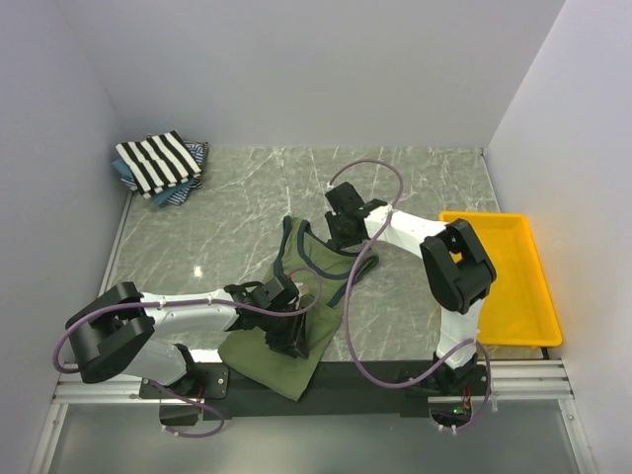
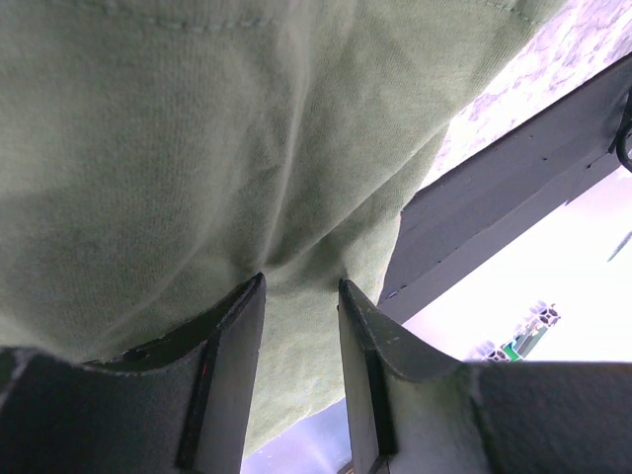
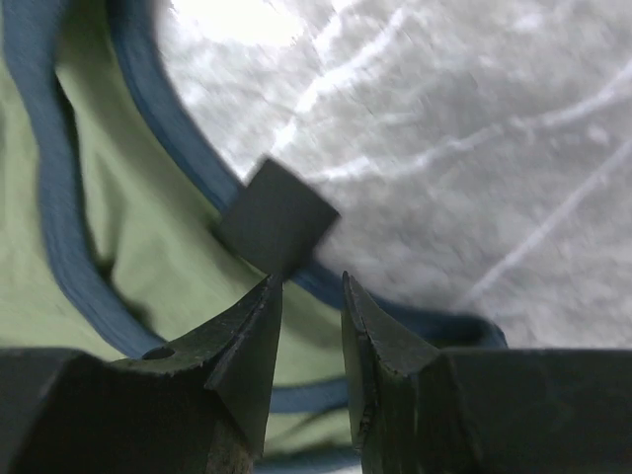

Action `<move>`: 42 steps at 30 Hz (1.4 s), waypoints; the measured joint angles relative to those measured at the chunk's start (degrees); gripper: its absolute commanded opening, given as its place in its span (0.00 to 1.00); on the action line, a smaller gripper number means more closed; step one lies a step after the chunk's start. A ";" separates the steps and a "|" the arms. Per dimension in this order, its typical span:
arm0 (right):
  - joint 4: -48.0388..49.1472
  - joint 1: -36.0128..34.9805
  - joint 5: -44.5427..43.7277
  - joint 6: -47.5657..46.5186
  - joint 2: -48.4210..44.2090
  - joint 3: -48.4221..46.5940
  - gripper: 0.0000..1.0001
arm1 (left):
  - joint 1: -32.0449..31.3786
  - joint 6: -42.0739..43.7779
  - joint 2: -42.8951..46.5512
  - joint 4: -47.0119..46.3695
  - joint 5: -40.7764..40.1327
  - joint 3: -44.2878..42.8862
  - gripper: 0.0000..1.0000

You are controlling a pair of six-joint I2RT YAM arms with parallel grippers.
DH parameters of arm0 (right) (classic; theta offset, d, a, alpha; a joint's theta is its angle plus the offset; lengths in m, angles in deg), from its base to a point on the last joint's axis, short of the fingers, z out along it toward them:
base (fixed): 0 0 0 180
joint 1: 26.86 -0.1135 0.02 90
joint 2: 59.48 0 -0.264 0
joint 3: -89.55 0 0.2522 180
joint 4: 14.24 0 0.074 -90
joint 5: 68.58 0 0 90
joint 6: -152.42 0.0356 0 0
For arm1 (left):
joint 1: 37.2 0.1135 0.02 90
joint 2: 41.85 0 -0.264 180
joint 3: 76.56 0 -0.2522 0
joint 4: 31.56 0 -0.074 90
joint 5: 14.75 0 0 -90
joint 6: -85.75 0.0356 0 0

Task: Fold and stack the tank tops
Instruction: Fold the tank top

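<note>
Lying rumpled, the olive tank top (image 1: pixel 272 363) shows navy trim.

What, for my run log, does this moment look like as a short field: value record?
surface: marble-look table
in work: olive tank top, crumpled near the centre, its near corner over the dark front rail
left gripper: part open at the olive cloth
right gripper: at the navy trim; grip unclear
stack: striped tank top folded on top of blue patterned ones, far left corner
tray: yellow tray, right side
</note>
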 measured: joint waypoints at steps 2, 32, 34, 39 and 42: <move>0.15 -0.24 0.04 0.00 1.68 -1.77 0.38 | 0.02 0.00 0.00 0.00 0.02 0.00 0.43; -10.78 4.96 -13.49 5.22 10.16 -12.66 0.36 | 1.27 1.38 0.00 2.21 0.68 -0.55 0.45; -9.11 5.14 -11.74 4.92 8.74 -10.99 0.36 | 1.53 1.51 0.00 2.51 0.79 -0.57 0.45; -7.37 1.46 -8.00 2.29 4.92 -9.53 0.36 | 2.43 1.92 0.00 3.02 1.33 -0.57 0.44; -6.67 -2.32 -6.86 1.25 5.09 -9.77 0.36 | 4.13 1.90 0.52 4.00 1.73 -0.39 0.45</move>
